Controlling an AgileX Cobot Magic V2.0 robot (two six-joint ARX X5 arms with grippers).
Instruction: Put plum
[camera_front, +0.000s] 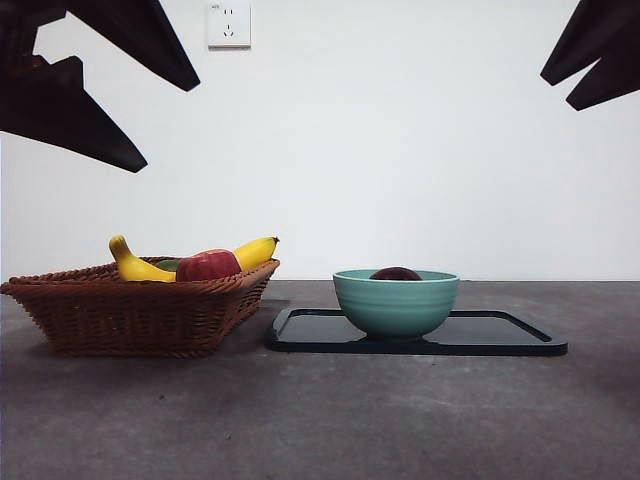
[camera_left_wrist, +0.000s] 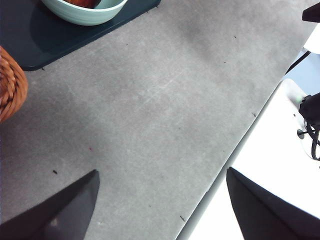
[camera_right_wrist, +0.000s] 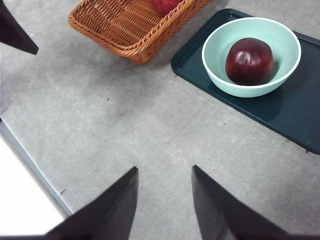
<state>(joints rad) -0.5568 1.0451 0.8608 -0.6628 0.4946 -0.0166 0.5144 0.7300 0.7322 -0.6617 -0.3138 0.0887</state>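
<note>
The plum, dark maroon and glossy, lies inside a pale green bowl that stands on a dark tray. In the front view only the top of the plum shows above the rim of the bowl, at the middle of the tray. My left gripper is open and empty, high over bare table, away from the bowl. My right gripper is open and empty, high above the table and apart from the bowl. Both arms show only as black tips at the top corners of the front view.
A wicker basket stands left of the tray, holding two bananas, a red apple and something green. The basket also shows in the right wrist view. The table's edge runs near the left gripper.
</note>
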